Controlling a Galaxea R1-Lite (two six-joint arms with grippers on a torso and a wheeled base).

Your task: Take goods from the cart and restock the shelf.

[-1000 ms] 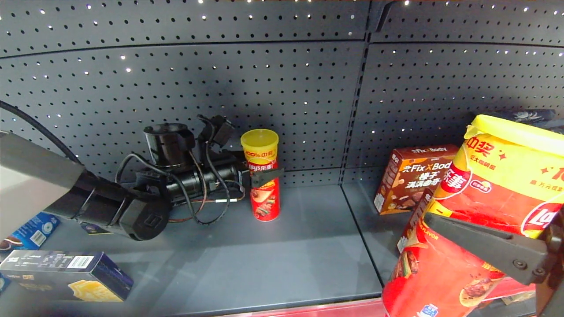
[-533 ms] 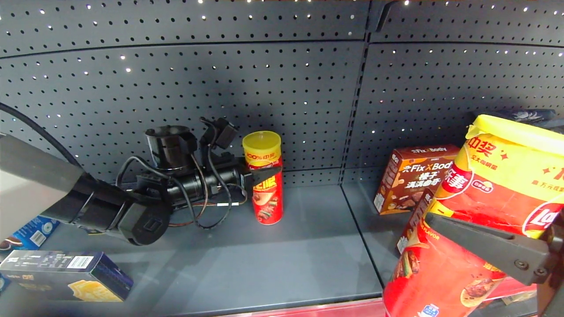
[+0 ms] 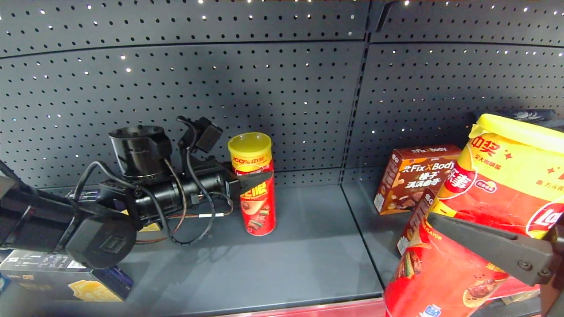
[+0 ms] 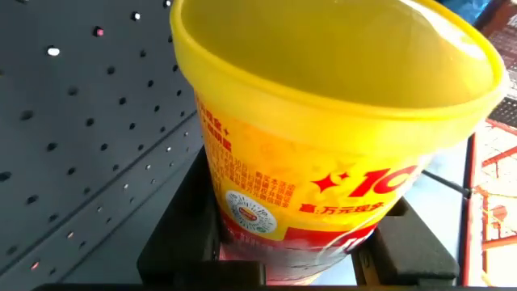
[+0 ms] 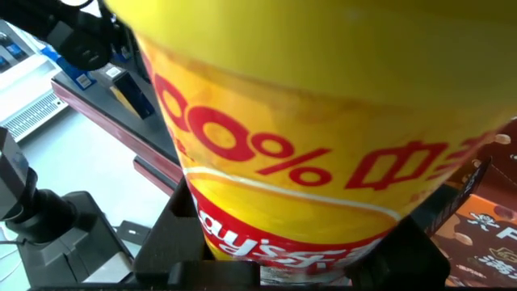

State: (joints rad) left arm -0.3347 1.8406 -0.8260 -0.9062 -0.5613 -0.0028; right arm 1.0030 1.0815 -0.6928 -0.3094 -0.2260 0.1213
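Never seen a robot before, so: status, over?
Left gripper shut on can, upright at shelf. Right gripper shut on second can, nearer. Brown boxes beyond it.

A: What is the left-hand can (image 3: 257, 211) made of?

B: A glossy printed wrap covers its body. The lid (image 3: 250, 145) is smooth, translucent plastic. The right-hand can (image 3: 498, 185) has the same shiny wrap and plastic lid.

A: And the hands?

B: Matt black. On the right hand (image 5: 292, 250), a finger (image 3: 489, 248) looks like hard plastic or metal, with small metal screws (image 3: 522, 265). The left hand (image 4: 295, 246) has the same dull finish.

A: The shelf (image 3: 308, 246)?

B: Under the left hand, smooth matt painted metal with a faint sheen. Beyond that hand, the back panel (image 3: 264, 79) is matt perforated metal. Just past the right hand stands a brown box (image 3: 414, 176) of glossy card.
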